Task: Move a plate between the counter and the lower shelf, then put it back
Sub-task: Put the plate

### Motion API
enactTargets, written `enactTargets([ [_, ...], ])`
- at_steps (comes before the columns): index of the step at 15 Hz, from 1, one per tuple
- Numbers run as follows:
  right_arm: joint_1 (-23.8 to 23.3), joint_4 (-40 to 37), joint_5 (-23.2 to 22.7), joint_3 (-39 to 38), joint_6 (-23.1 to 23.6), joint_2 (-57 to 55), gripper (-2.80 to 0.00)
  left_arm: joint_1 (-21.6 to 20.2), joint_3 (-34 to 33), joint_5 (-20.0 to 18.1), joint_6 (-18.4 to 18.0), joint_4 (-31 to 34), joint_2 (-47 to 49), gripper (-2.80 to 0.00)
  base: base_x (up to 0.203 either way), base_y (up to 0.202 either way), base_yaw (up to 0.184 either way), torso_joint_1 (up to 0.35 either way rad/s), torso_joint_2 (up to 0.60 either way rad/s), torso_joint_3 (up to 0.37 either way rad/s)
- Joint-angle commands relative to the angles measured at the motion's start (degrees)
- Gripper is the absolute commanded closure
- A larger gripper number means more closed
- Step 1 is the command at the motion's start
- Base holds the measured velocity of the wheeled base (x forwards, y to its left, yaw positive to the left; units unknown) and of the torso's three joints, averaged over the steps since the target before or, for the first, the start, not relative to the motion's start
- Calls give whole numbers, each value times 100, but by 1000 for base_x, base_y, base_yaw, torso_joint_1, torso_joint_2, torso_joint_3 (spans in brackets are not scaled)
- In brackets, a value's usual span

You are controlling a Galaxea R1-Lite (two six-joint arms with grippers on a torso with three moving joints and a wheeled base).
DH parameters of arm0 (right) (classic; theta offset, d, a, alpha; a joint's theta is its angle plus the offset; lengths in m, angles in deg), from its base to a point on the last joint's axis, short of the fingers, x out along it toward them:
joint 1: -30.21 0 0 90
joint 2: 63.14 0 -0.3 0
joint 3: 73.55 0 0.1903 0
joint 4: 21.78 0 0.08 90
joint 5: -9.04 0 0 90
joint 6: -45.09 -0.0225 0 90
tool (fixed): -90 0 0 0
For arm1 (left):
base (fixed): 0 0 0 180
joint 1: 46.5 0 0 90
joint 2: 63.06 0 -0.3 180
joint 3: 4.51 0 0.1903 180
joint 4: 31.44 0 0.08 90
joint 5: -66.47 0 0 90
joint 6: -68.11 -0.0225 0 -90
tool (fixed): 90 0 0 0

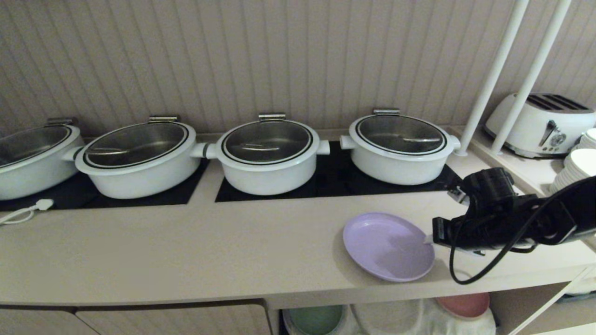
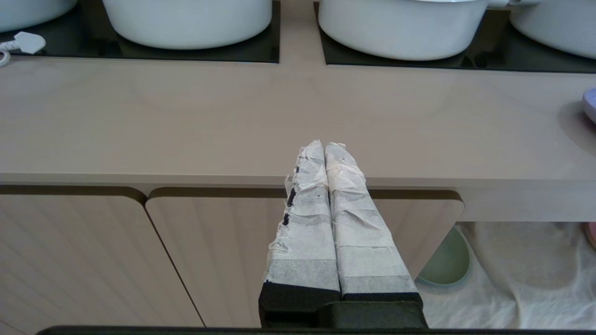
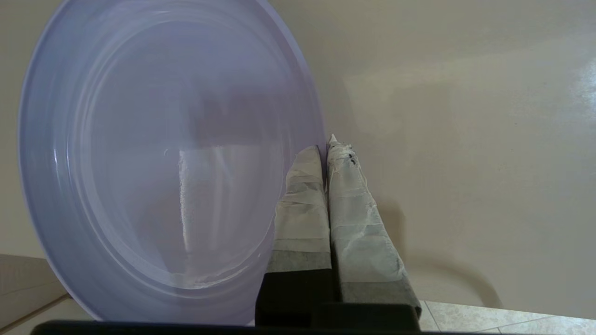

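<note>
The pale lilac plate [image 1: 389, 246] is at the counter's [image 1: 186, 251] front right, casting a shadow along its near side. My right gripper [image 1: 429, 239] reaches in from the right and is shut on the plate's right rim. In the right wrist view one taped finger lies over the plate [image 3: 153, 153] and the other outside its rim, the right gripper [image 3: 327, 148] closed tight. The lower shelf [image 1: 419, 316] shows under the counter, draped in white cloth. My left gripper [image 2: 324, 145] is shut and empty, parked in front of the cabinet doors below the counter edge [image 2: 186, 177].
Several white lidded pots [image 1: 267, 156] stand on black hob panels at the back. A toaster [image 1: 542, 123], stacked white dishes [image 1: 577, 172] and two white poles [image 1: 493, 74] are at the right. A green plate [image 1: 314, 318] and a pink plate [image 1: 465, 304] lie on the shelf.
</note>
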Motion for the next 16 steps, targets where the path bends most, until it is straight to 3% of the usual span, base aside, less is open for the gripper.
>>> enactTargets([
  [1, 1, 6, -10, 0, -9, 10, 0, -2, 0, 0, 3, -4, 1, 0, 0, 0, 0, 0, 0, 0],
  [16, 1, 6, 7, -9, -2, -59, 0, -2, 0, 0, 3, -4, -7, 0, 0, 0, 0, 0, 0, 0],
])
